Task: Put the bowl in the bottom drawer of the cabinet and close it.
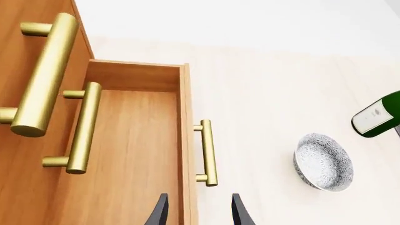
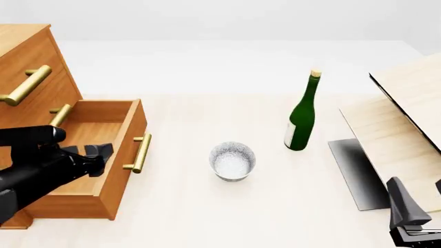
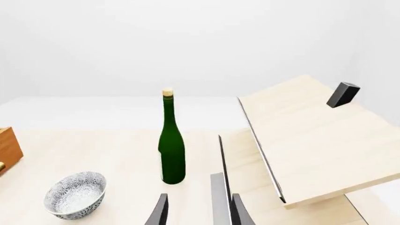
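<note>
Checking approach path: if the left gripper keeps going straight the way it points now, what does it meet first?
Likely the bottom drawer: the left gripper straddles its front panel, pointing down into the open drawer, with the handle just ahead. Depth is unclear. The bowl lies off-line.

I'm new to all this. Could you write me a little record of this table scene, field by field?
bowl: upright on the table, empty, not held
bottom drawer: pulled open, nothing visible inside
cabinet: far left, upper two drawers shut
green bottle: standing upright, right of the bowl and farther back
pale boards: at right, tilted
left gripper: open, above the drawer's front edge
right gripper: open, low at right, holding nothing
</note>
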`<state>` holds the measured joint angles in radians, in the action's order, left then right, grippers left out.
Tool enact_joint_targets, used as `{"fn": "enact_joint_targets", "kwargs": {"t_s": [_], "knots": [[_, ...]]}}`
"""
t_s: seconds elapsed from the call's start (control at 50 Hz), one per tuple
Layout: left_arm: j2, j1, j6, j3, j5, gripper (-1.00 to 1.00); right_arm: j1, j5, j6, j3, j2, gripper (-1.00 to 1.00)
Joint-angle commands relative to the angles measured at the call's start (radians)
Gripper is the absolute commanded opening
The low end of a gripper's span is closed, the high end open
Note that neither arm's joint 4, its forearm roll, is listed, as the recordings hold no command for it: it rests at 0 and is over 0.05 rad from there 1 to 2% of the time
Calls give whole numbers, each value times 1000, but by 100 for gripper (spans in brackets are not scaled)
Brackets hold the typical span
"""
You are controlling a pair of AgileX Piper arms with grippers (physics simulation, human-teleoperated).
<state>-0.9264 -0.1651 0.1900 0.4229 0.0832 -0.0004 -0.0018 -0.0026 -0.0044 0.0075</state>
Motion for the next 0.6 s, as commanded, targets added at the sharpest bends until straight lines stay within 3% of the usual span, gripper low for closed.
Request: {"fn": "enact_joint_targets", "kwargs": {"t_s": [0.02, 0.38, 0.6], "knots": [[-85, -4, -18, -2, -54, 100, 0, 0, 0, 0, 0, 100], [-169, -15, -1, -36, -115, 100, 0, 0, 0, 0, 0, 100], [-226, -63, 50, -52, -155, 100, 0, 0, 0, 0, 0, 100]]}}
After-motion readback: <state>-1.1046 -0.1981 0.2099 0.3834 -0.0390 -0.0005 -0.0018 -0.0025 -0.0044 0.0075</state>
